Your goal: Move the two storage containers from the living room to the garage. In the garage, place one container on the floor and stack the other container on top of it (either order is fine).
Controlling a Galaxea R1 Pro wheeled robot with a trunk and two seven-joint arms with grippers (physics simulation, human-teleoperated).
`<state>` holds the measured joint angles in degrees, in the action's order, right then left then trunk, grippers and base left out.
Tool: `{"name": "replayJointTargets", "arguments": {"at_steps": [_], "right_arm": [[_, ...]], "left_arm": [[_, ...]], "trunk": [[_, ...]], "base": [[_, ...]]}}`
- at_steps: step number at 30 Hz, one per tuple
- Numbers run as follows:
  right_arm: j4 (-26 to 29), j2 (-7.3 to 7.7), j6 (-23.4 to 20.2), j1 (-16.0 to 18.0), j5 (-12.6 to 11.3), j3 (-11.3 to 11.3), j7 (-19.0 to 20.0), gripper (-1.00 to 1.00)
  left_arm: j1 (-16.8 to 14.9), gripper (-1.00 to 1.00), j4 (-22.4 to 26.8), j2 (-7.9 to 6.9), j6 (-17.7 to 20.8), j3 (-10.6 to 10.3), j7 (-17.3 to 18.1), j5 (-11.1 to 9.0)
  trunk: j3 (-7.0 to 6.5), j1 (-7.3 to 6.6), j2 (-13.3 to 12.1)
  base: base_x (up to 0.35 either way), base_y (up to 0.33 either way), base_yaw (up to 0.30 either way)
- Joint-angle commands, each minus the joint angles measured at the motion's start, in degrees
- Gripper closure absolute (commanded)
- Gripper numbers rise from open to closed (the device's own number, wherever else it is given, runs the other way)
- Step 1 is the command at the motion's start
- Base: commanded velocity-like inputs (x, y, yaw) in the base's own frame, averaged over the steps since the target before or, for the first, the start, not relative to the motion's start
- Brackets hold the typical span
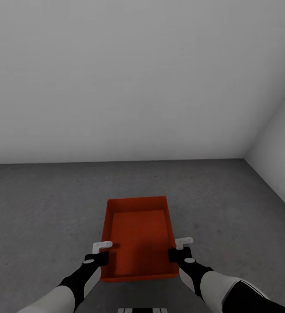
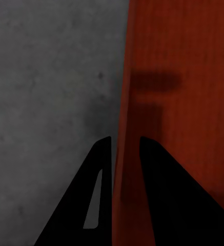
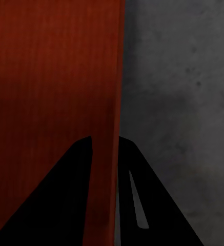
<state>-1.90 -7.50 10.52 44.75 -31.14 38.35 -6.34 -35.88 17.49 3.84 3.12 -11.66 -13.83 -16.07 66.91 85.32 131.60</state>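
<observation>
I hold one storage container (image 1: 139,237), an orange-red open bin, between my two arms, low in front of my trunk and over the dark grey speckled floor (image 1: 42,204); whether its underside rests on that concrete or hangs just above it I cannot tell; my left gripper (image 1: 102,252) sits at the bin's left long wall near the corner closest to me, and my right gripper (image 1: 180,248) sits at the right long wall opposite it; in the left wrist view the left gripper (image 2: 125,148) has its two black fingers (image 2: 91,195) narrowed on either side of the thin red wall (image 2: 123,102), one finger outside over the floor and one inside the bin, so it is pinched onto that wall; in the right wrist view the right gripper (image 3: 105,143) is the same, its fingers (image 3: 137,205) close together with the red wall (image 3: 117,77) running up between them, clamped on it; the bin's inside is bare, with a soft shadow across its bottom; ahead of it the floor runs to a plain white wall (image 1: 116,78), which meets a second white wall (image 1: 277,161) at a corner on my right.
</observation>
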Motion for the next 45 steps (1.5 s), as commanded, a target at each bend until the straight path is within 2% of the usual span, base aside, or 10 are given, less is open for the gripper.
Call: {"name": "replayJointTargets", "arguments": {"at_steps": [1,42,43,44,45], "right_arm": [[0.1,-0.06,0.3,0.1,0.6,-3.7,2.0,1.0],[0.1,0.28,0.3,0.1,0.5,-3.7,2.4,1.0],[0.1,0.28,0.3,0.1,0.5,-3.7,2.4,1.0],[0.1,0.32,0.3,0.1,0.5,-3.7,2.4,-1.0],[0.1,0.32,0.3,0.1,0.5,-3.7,2.4,-1.0]], "left_arm": [[0.0,1.0,0.0,-0.44,0.4,0.7,-3.0,-0.3],[0.0,1.0,0.0,-0.34,0.5,0.7,-3.6,-0.4],[0.0,-1.0,0.0,-0.34,0.5,0.7,-3.6,-0.4],[0.0,-1.0,0.0,-0.33,0.7,0.7,-3.6,-0.4],[0.0,-1.0,0.0,-0.33,0.9,0.7,-3.6,-0.4]], "trunk": [[0.04,-0.01,0.0],[0.04,-0.01,0.0],[0.04,-0.01,0.0],[0.04,-0.01,0.0],[0.04,-0.01,0.0]], "base": [[0.0,0.0,0.0],[0.0,0.0,0.0],[0.0,0.0,0.0],[0.0,0.0,0.0],[0.0,0.0,0.0]]}}
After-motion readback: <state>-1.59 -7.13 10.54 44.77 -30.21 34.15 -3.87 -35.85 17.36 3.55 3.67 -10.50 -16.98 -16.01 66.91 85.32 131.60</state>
